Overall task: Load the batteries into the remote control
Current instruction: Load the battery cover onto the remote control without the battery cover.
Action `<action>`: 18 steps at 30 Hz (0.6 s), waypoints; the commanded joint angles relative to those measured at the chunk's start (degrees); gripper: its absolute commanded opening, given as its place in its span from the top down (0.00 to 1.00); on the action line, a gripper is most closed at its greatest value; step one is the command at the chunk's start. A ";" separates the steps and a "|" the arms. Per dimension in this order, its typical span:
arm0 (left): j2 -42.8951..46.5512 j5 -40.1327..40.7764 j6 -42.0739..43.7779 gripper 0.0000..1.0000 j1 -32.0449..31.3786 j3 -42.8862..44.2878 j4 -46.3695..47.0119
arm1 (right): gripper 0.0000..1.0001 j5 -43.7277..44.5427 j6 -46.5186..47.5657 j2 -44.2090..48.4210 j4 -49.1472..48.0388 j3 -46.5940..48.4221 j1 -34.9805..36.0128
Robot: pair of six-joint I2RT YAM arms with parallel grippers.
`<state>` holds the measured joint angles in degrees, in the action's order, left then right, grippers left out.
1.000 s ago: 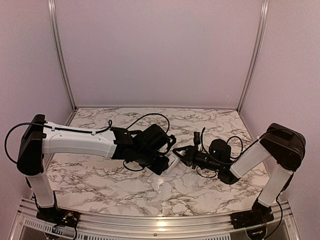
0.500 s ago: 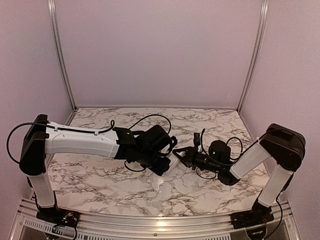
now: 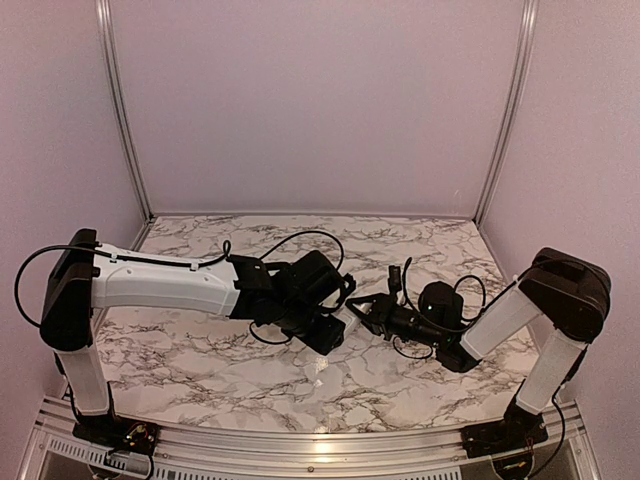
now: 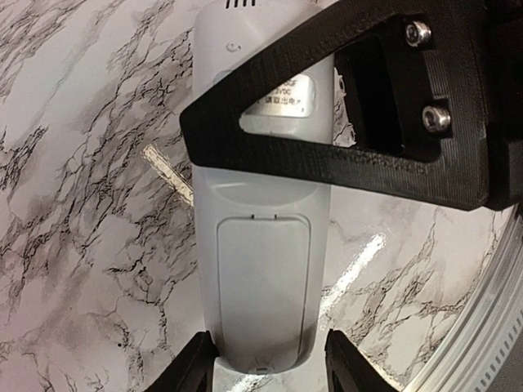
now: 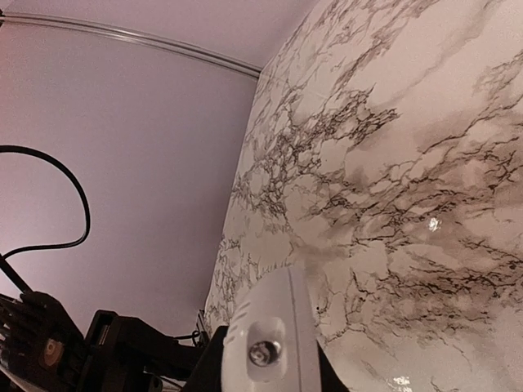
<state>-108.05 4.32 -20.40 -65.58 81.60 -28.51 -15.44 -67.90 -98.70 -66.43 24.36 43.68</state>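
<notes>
The left gripper is open around the near end of the remote control, back up, battery cover shut (no batteries in view). Farther along, the right gripper lays a finger across it — holding it pinched. Best push the cover lengthwise — right grip firm.

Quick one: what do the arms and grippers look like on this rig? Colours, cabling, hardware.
The left arm and right arm match: white links, black joint housings. Thin black cables loop loose near the wrists. The left gripper is black plastic. So is the right gripper, its finger an open triangular frame with two silver screws. No markings that I can make out.
</notes>
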 commanded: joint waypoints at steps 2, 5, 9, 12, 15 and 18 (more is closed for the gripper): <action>0.90 1.07 0.54 0.44 0.46 -0.45 -1.28 | 1.00 -1.70 -2.41 0.09 -7.30 0.09 0.36; 1.73 2.14 0.93 0.40 0.61 -0.52 -1.14 | 1.00 -2.29 -2.95 0.05 -7.50 -0.10 0.19; 3.24 2.84 1.68 0.37 1.11 -0.86 -0.23 | 1.00 -3.46 -3.80 -0.06 -7.57 -0.28 0.09; 5.50 1.71 3.00 0.33 1.16 -2.21 2.05 | 1.00 -4.42 -3.86 0.16 -6.91 -0.60 -0.16; 8.54 -1.25 5.50 0.26 1.16 -4.33 5.89 | 1.00 -5.40 -3.77 0.52 -6.27 -0.79 -0.44; 11.85 -4.88 8.26 0.21 1.16 -6.50 9.15 | 1.00 -6.14 -2.97 1.07 -4.97 -0.80 -0.75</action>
<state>-101.75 3.79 -16.51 -64.75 77.49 -25.43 -19.46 -71.13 -98.67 -69.34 23.64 43.42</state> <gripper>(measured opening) 0.767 0.201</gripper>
